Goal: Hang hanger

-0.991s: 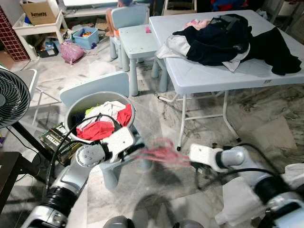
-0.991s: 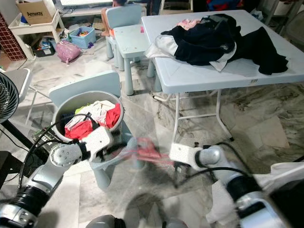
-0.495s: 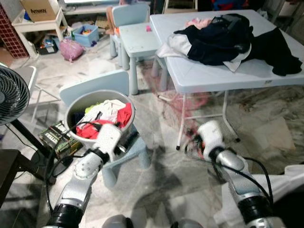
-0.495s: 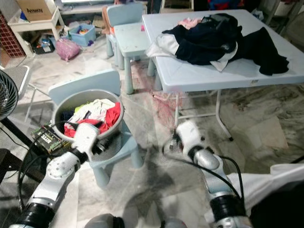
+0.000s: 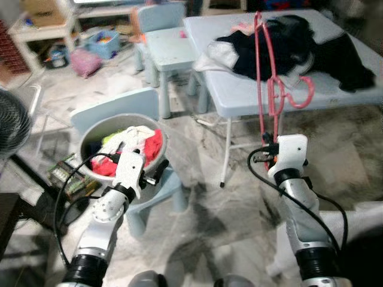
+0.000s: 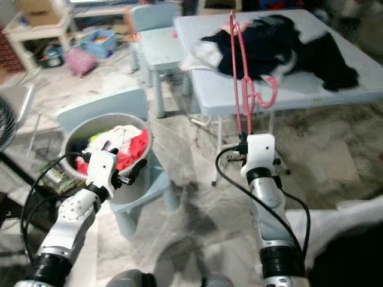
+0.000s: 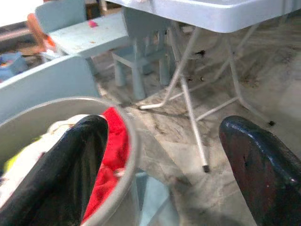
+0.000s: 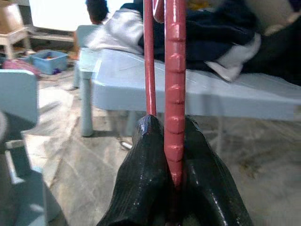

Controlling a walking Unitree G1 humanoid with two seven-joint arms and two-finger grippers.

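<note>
- Upright in the right gripper (image 8: 167, 155), a pink plastic hanger (image 5: 267, 78) stands before a pale folding table (image 5: 239, 98) in a cluttered room with a marble floor.
- Both black fingers (image 8: 141, 165) are clenched on one end of the hanger, one either side of the ribbed bar, as the right wrist view shows.
- From that grip the hanger's long axis runs almost straight up and away from the claw; its hook (image 5: 302, 95) curls out sideways about halfway up, toward the robot's right.
- Its top end reaches the height of the dark clothes (image 5: 281, 45) heaped on the table, though whether it touches them cannot be told.
- To the robot's left, the left gripper (image 7: 160, 165) hangs with fingers spread wide and nothing between them, just beside the rim of a grey basin (image 5: 90, 128) of laundry that sits on a small blue chair (image 5: 122, 107).
- No rail or rack can be made out, so where the hanger is meant to go remains unclear.
- By the look of things, the right arm alone must carry the job, and the hook will likely need turning to face its support before it can catch.
</note>
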